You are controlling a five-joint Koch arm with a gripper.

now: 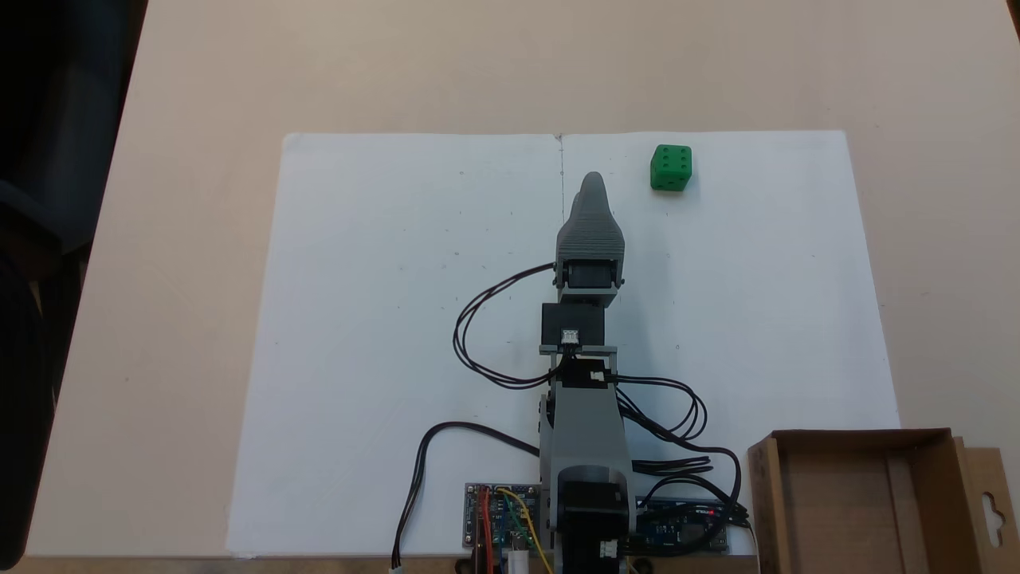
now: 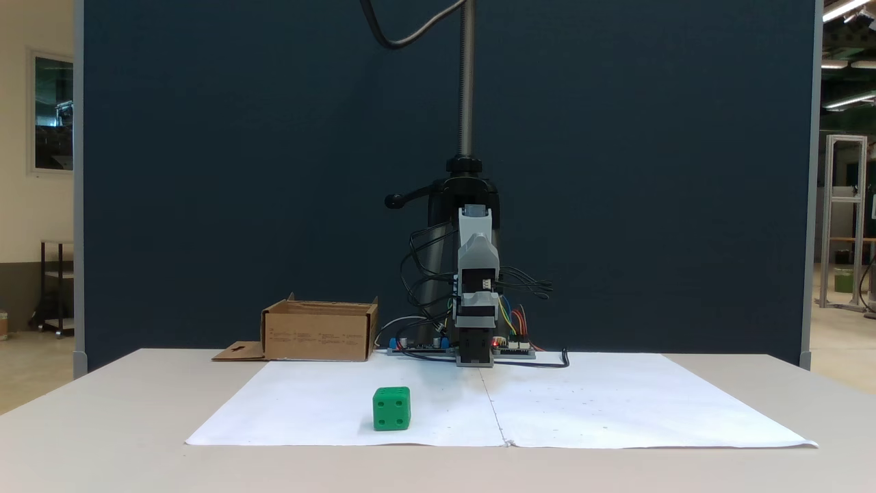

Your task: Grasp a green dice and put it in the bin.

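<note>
We see the claw (image 1: 588, 187) held out along the middle of the white paper sheet (image 1: 382, 335), clear of everything; its two jaws overlap in both fixed views, so we cannot tell whether it is wide or narrow. The green dice (image 1: 671, 167) sits on the sheet, near the claw tip, up and to its right in a fixed view with the six-pip face upward, and apart from it, not touching. The bin (image 1: 861, 498) stands on the tabletop (image 1: 183, 239) well behind the claw, beside the arm base and circuit boards (image 1: 500, 526), with its hang-hole flap (image 1: 992, 502) folded outward. Cables (image 1: 494, 335) loop off the arm.
</note>
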